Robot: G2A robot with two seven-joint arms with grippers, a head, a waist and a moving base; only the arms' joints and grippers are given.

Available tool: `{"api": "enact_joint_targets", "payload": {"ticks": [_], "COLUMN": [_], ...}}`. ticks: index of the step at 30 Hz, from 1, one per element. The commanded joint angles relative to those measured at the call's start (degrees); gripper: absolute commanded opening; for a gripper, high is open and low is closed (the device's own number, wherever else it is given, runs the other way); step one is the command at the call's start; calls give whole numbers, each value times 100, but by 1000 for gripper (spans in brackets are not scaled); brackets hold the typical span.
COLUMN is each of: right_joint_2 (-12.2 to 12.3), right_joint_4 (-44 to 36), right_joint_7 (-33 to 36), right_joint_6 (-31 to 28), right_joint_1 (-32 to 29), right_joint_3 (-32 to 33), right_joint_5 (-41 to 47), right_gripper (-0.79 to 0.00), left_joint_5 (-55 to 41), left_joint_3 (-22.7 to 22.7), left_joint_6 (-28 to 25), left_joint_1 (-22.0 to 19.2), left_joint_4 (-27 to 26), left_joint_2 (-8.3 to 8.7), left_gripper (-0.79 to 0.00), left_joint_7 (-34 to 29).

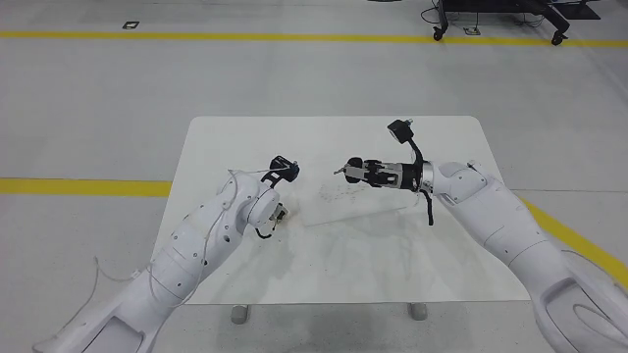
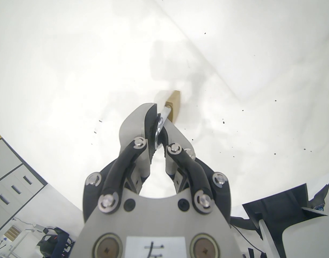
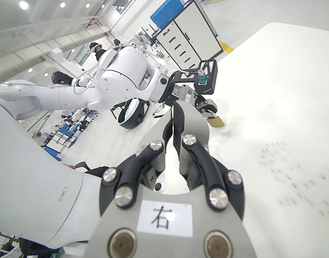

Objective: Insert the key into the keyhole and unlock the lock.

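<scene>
A small brass padlock [image 2: 174, 103] rests on the white table [image 2: 73, 41]. A silver shackle [image 2: 161, 121] sticks out of its end, and my left gripper [image 2: 158, 120] is shut on the shackle. In the top view the left gripper [image 1: 278, 213] is low over the table's left-middle, with the padlock [image 1: 283, 216] at its tip. From the right wrist view the padlock [image 3: 216, 121] rests at the left gripper [image 3: 207, 108], on the table. My right gripper [image 3: 174, 114] is shut on the key, held in the air near the table's centre [image 1: 343, 170], apart from the lock.
The table [image 1: 451, 245] is bare around both arms, with faint scuff marks [image 3: 288, 167] on its surface. White drawer cabinets [image 3: 188, 41] stand on the floor beyond the table's edge.
</scene>
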Motion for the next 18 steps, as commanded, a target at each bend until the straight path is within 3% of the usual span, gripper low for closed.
{"api": "enact_joint_targets", "payload": {"ticks": [1,8,14,18], "right_joint_2": [0,0,0,0], "right_joint_4": [0,0,0,0], "right_joint_7": [0,0,0,0], "right_joint_6": [0,0,0,0], "right_joint_1": [0,0,0,0], "right_joint_3": [0,0,0,0], "right_joint_5": [0,0,0,0], "right_gripper": [-785,-785,-785,-785], "left_joint_5": [48,-38,-257,-1075], "left_joint_3": [-35,-503,-1340,-2109], "left_joint_6": [5,-11,-352,-863], "left_joint_1": [0,222,774,1190], "left_joint_4": [-28,-395,-926,-1204], "left_joint_2": [1,82,266,382], "left_gripper": [-785,-785,-785,-785], "left_joint_7": [-14,492,1669,2361]}}
